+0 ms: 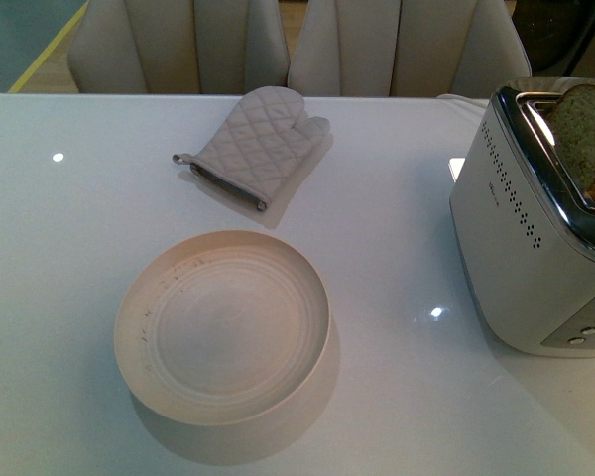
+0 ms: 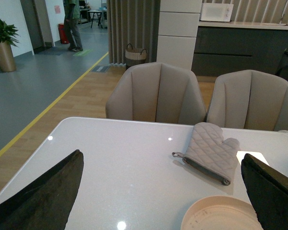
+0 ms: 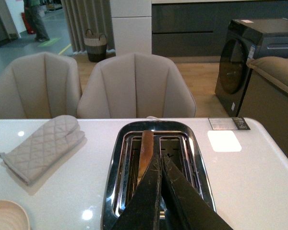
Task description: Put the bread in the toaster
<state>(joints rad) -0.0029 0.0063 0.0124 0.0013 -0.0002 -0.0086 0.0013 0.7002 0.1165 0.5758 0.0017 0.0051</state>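
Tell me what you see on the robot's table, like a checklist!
Surface: white glossy table, bare between the things.
Job's things: bread stands in a slot of the toaster, its top sticking out.
Clutter: oven mitt lying flat; round plate with nothing on it.
Grippers: left gripper open, holding nothing; right gripper shut above the toaster slots.
Cables: nothing seen.
Surroundings: two beige chairs behind the table.

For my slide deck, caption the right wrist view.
Closed right tool above the toaster, bread standing in its slot.
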